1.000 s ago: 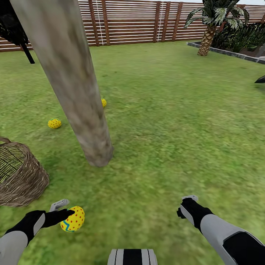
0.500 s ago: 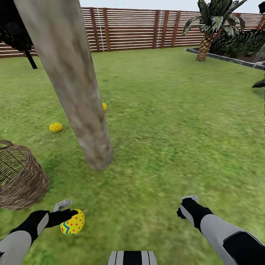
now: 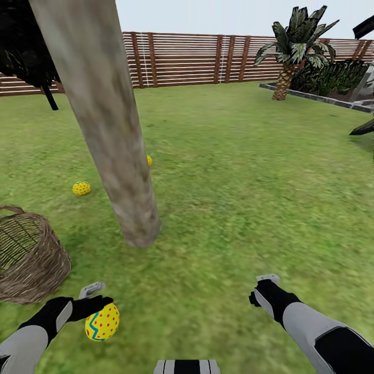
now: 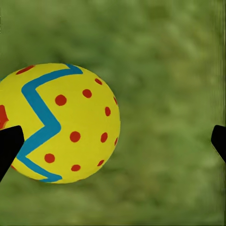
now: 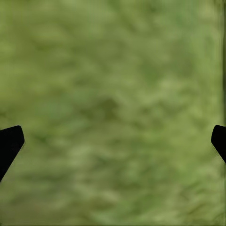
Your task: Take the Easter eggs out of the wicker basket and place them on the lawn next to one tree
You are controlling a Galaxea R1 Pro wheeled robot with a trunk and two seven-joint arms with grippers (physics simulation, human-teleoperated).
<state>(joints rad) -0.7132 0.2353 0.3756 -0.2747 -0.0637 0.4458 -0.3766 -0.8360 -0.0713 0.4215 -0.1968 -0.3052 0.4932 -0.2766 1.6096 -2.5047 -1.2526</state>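
A thick grey-brown tree trunk rises from the lawn at centre left. Two yellow red-dotted Easter eggs lie on the grass beyond it: one to its left, the other half hidden behind the trunk. The brown wicker basket stands at the left edge; what shows of its inside holds no egg. My left gripper is open low over the grass, and a third egg with a blue zigzag sits just under its fingers. In the left wrist view this egg lies beside one fingertip. My right gripper hangs open over bare grass.
A brown slatted fence closes the far side of the garden. At the back right stand a palm and a raised bed with dark plants. A dark tree hangs in at the upper left. Open grass stretches right of the trunk.
The head camera has tilted up, so the scene sits lower in the picture. The zigzag egg now sits lower against the left gripper's fingers than before. The right arm is unchanged.
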